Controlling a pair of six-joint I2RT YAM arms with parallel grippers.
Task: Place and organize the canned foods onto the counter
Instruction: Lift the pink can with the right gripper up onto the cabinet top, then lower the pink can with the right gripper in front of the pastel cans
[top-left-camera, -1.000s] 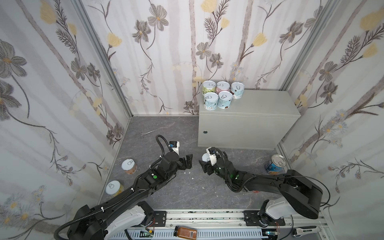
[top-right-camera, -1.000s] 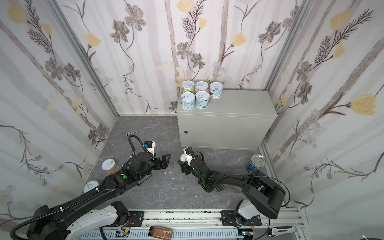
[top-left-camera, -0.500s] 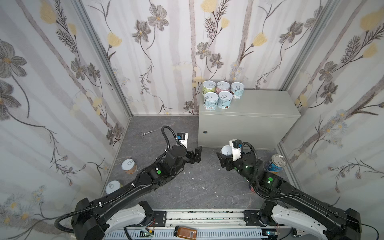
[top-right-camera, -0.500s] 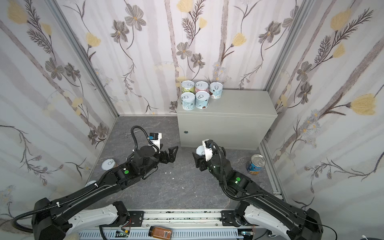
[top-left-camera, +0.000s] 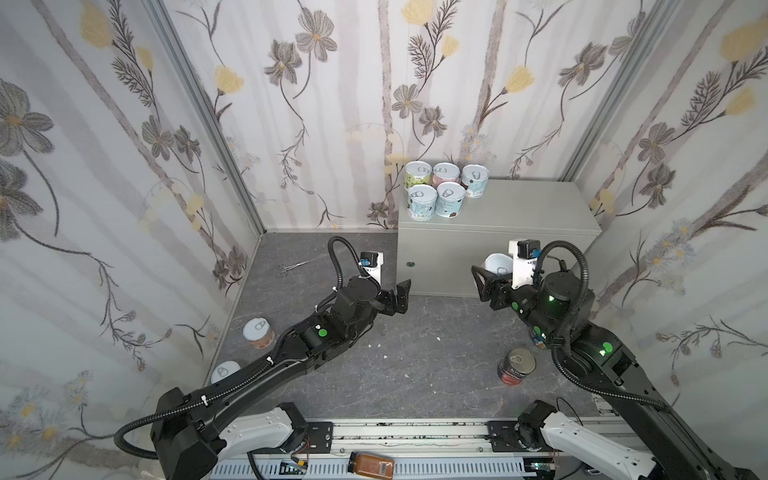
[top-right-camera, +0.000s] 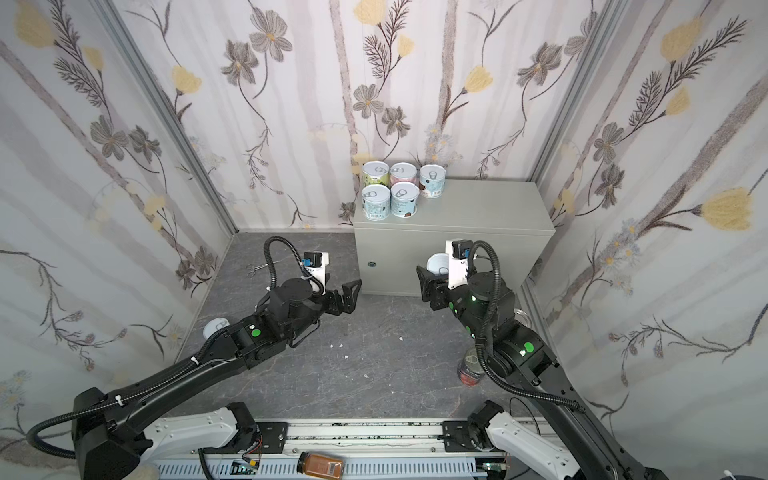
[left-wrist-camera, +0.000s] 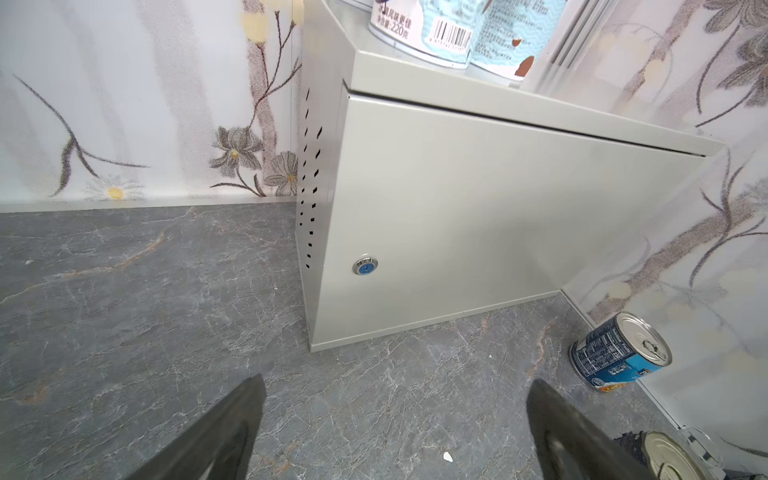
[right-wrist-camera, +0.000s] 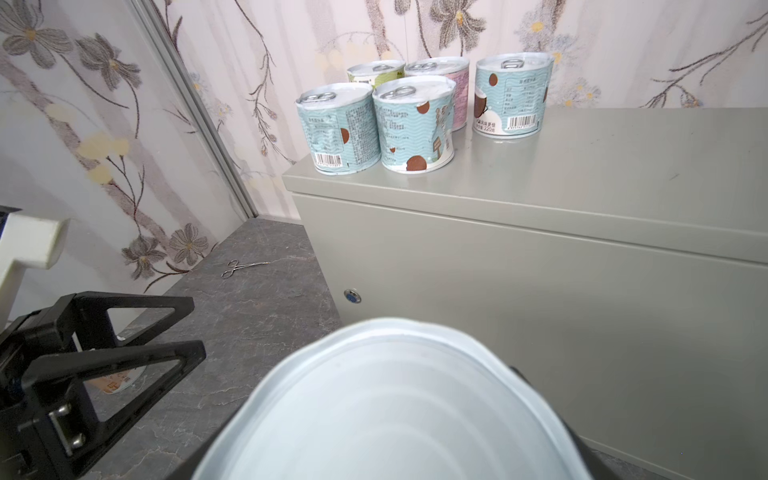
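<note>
Right hand (top-left-camera: 493, 277) grasping tin (right-wrist-camera: 395, 407), now raised from floor (top-left-camera: 415, 353) toward table (top-left-camera: 532, 208); sixth placement next. Left hand (top-left-camera: 400, 296) released, empty.

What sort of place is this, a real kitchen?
Probably a mock-up test booth, not a kitchen: floral wallpaper panels box in a marbled floor, two robot arms sit on a rail, and a grey metal cabinet stands in for a counter, bearing five short cans.

Left end effector (top-left-camera: 404, 296) wide, right (top-left-camera: 496, 269) clamped
</note>
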